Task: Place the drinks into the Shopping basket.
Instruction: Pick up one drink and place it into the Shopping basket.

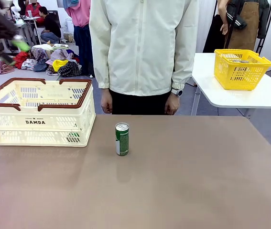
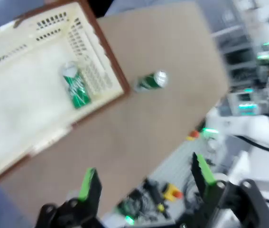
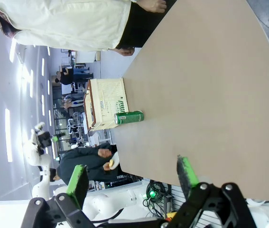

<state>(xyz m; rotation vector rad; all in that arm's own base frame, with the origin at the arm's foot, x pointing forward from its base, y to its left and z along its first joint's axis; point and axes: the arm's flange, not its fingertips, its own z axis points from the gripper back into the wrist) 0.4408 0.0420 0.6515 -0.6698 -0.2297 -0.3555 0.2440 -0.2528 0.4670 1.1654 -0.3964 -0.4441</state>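
Note:
One green drink can [image 1: 122, 139] stands upright near the middle of the brown table, just right of the Shopping basket [image 1: 39, 122], a cream lattice basket with a brown rim. A second green can [image 2: 76, 89] lies on its side inside the basket [image 2: 106, 51], while the standing can [image 2: 151, 81] is on the table beside it. My left gripper [image 2: 146, 180] is open and empty, high above the basket's edge; in the front view it is a dark blur [image 1: 16, 44] at the top left. My right gripper [image 3: 132, 175] is open and empty, far back from the can [image 3: 128, 117] and basket [image 3: 108, 95].
A person in a cream jacket [image 1: 142, 47] stands at the table's far edge, hands hanging down. A yellow basket [image 1: 241, 69] rests on a white side table [image 1: 269, 95] at the right. Broad bare tabletop [image 1: 197, 176] lies around the standing can.

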